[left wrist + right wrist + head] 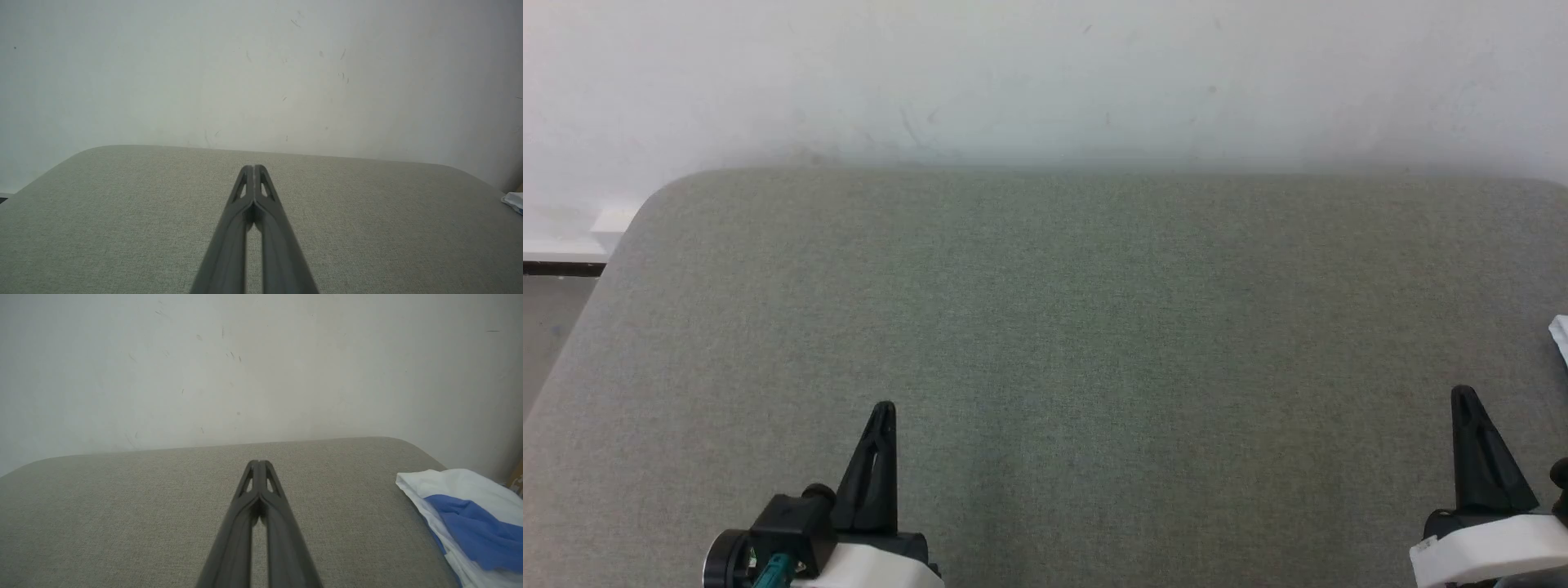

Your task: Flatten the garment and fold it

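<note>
The garment (466,514) lies bunched at the table's right end, white cloth with a royal-blue fold across it; only a white corner of the garment (1560,335) shows at the right edge of the head view, and a scrap of the garment (514,201) in the left wrist view. My left gripper (883,408) rests at the lower left over bare table, shut and empty, its tips pressed together (254,167). My right gripper (1463,394) stands at the lower right, shut and empty (258,462), with the garment off to its right and apart from it.
The grey-green fabric table (1045,327) has rounded far corners and meets a scuffed white wall (1045,82). A strip of floor and a dark baseboard (560,268) show past the table's left edge.
</note>
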You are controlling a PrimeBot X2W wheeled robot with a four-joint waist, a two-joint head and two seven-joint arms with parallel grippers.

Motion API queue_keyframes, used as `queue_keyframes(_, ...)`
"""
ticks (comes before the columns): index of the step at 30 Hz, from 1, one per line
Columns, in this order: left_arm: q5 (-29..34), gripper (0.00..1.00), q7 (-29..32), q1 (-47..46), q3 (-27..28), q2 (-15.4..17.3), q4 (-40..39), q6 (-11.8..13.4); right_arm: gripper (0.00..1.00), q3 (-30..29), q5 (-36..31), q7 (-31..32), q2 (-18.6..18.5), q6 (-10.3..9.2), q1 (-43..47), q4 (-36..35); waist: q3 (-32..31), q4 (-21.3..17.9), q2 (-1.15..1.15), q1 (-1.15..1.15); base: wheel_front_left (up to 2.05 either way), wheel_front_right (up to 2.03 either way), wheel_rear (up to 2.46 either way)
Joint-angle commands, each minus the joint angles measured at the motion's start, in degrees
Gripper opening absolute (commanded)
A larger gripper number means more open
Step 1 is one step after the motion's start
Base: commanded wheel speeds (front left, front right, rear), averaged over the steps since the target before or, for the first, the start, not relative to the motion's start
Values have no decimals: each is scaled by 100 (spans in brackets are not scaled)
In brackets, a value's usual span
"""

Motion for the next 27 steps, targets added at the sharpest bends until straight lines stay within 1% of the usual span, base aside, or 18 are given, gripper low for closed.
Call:
queue_keyframes(1, 38, 0, 33, -11, 36, -19, 5, -22, 0, 23, -23, 10, 1, 0, -17, 7, 0, -4, -1, 0, 0, 0, 0)
queue_keyframes(27, 383, 0, 337, -108, 370, -187, 52, -223, 0, 245, -231, 171, 6, -3, -169, 65, 7, -59, -1, 0, 0, 0, 0)
